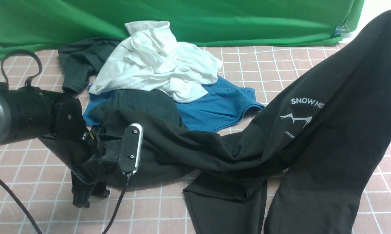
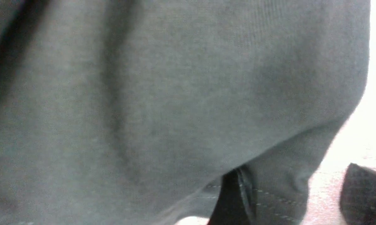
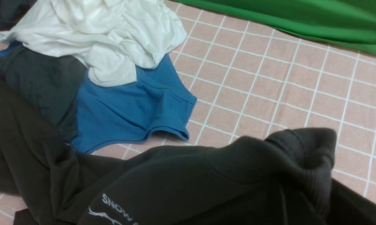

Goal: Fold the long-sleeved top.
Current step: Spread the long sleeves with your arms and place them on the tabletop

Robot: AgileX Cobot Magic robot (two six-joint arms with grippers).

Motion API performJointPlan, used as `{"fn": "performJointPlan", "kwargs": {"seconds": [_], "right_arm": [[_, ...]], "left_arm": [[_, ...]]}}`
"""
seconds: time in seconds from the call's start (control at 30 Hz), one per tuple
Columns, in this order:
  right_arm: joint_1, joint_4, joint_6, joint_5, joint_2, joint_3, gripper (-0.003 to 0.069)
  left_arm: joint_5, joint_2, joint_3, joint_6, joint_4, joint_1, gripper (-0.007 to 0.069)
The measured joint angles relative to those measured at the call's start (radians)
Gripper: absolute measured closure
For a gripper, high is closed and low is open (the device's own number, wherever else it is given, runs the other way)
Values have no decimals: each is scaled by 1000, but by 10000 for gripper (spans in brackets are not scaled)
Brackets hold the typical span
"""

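Folds of large black ribbed sweatshirt (image 1: 329,136) hang from upper right, pinched by unseen right claw; left claw (image 1: 91,196), lower left, spread unclear.

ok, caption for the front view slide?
The long-sleeved top hangs lifted at right, trailing over the checked table before a pile of white, blue and dark garments.

**Long-sleeved top** (image 1: 329,146): black knit cloth, matt and faintly fleecy, with ribbed edging and a flat white print. **White shirt** (image 1: 156,61): thin, smooth cloth with a slight sheen, heavily creased. **Blue garment** (image 1: 215,104): matt jersey cloth with stitched edges. **Backdrop** (image 1: 215,19): smooth green cloth, softly lustrous. **Table covering** (image 1: 263,65): matt pink surface with white grid lines. **Left arm** (image 1: 20,113): black semi-gloss casing. **Camera housing** (image 1: 130,148): matt black face, bright metallic rim.
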Motion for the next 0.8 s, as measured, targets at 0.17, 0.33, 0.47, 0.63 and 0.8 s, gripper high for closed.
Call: {"fn": "performJointPlan", "kwargs": {"seconds": [0.17, 0.33, 0.47, 0.63, 0.8], "right_arm": [[0, 0, 0, 0, 0, 0, 559], [0, 0, -1, 0, 0, 0, 559], [0, 0, -1, 0, 0, 0, 559], [0, 0, -1, 0, 0, 0, 559], [0, 0, -1, 0, 0, 0, 559]], "left_arm": [[-79, 1, 1, -1, -9, 0, 321], [-126, 4, 1, -14, -13, 0, 482], [-121, 4, 1, -20, -13, 0, 598], [-93, 4, 1, -23, -13, 0, 613], [-10, -5, 1, -26, -16, 0, 613]]}}
